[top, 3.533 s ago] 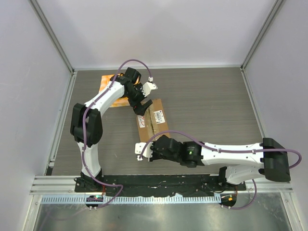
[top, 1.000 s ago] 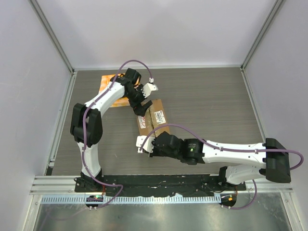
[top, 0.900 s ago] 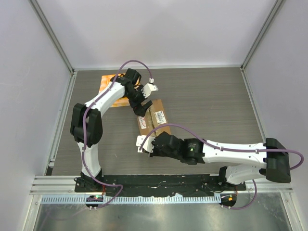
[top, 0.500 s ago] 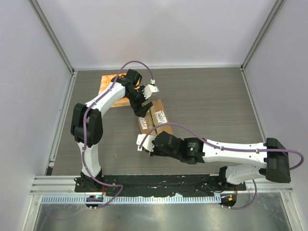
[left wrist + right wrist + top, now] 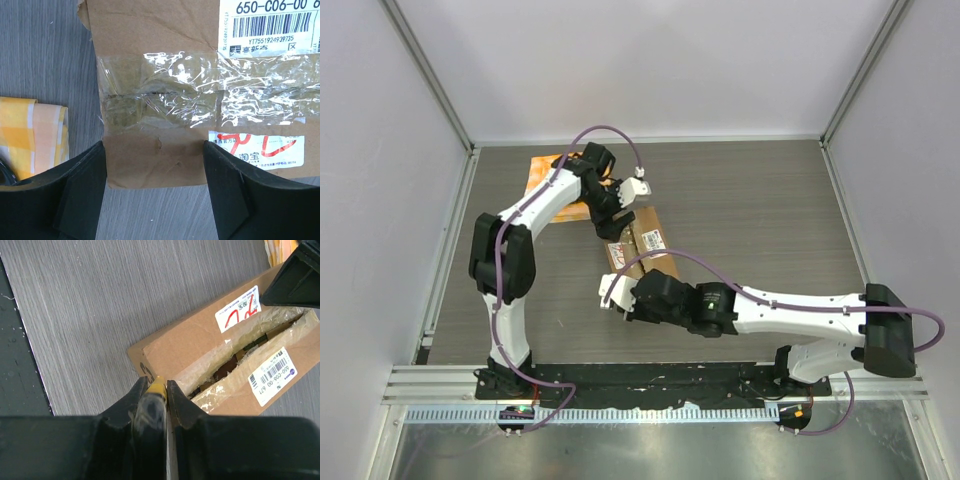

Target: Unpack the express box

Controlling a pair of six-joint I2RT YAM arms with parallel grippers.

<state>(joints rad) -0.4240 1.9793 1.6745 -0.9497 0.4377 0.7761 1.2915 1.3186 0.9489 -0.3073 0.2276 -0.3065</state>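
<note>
The express box lies mid-table, a brown carton with a white barcode label and a red-marked sticker. In the right wrist view its taped seam gapes open onto a dark inside. My left gripper hangs open over the box's far end. Its fingers straddle a corner of the lid below the crumpled clear tape. My right gripper is shut on a yellow-tipped cutter at the box's near corner.
A yellow-and-orange checked packet lies at the back left beside the box, also seen as the packet in the left wrist view. Metal frame posts and white walls bound the grey wood-grain table.
My left gripper's fingers have drawn closer together over the box's far end. The right arm has shifted slightly left and forward with the cutter. The box has barely moved.
</note>
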